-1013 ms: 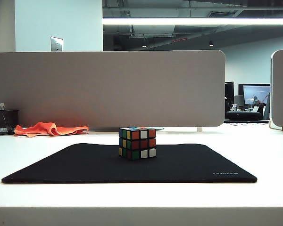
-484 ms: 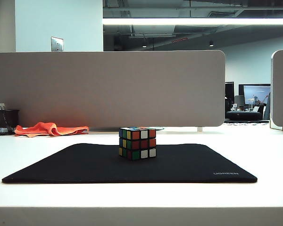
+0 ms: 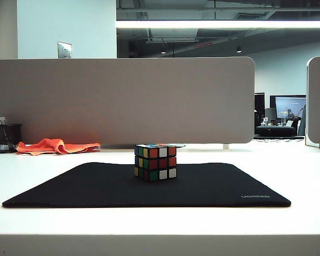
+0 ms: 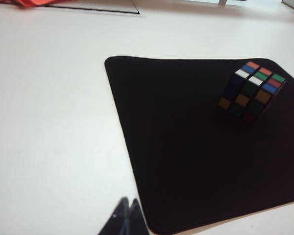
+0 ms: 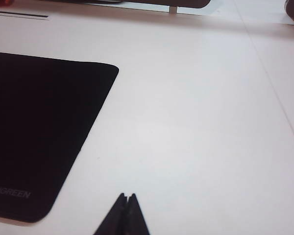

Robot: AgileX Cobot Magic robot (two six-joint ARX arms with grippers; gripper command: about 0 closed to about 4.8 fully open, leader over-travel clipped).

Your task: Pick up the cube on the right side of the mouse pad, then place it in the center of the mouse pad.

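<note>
- The left gripper [image 4: 128, 215] shows only as 2 dark fingertips pressed together into a narrow wedge, jaws closed with nothing between them, held clear above the surface in the left wrist view.
- The right gripper [image 5: 127, 211] appears the same way in the right wrist view: 2 dark fingertips meeting at a point, jaws closed and empty, held above the surface.
- Neither arm nor gripper appears in the exterior view; no wrist or arm link is visible in any view.
</note>
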